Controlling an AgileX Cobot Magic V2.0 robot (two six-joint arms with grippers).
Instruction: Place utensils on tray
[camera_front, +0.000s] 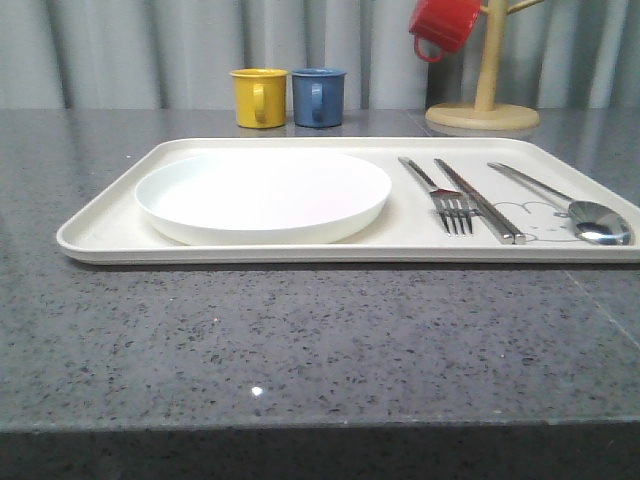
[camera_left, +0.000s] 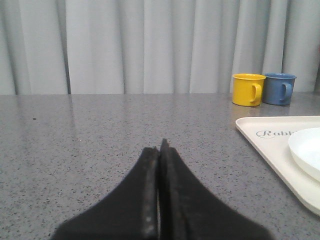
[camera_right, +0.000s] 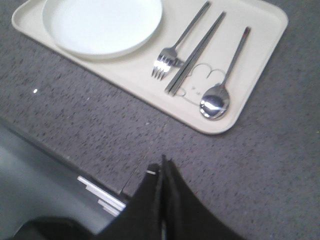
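The cream tray (camera_front: 110, 225) lies across the grey table. On it rest a round white plate (camera_front: 263, 194), a silver fork (camera_front: 440, 194), a straight knife-like bar (camera_front: 478, 199) and a spoon (camera_front: 575, 210). From the right wrist the tray (camera_right: 260, 55) shows the plate (camera_right: 102, 24), fork (camera_right: 172, 52), bar (camera_right: 196, 52) and spoon (camera_right: 222, 85) side by side. My right gripper (camera_right: 163, 165) is shut and empty, over the table's front edge, apart from the tray. My left gripper (camera_left: 161, 148) is shut and empty, low over bare table left of the tray (camera_left: 265, 145).
A yellow mug (camera_front: 259, 97) and a blue mug (camera_front: 318, 96) stand behind the tray. A red mug (camera_front: 443, 24) hangs on a wooden mug tree (camera_front: 484, 100) at the back right. Grey curtains close the back. The table's front edge (camera_right: 75, 165) lies near my right gripper.
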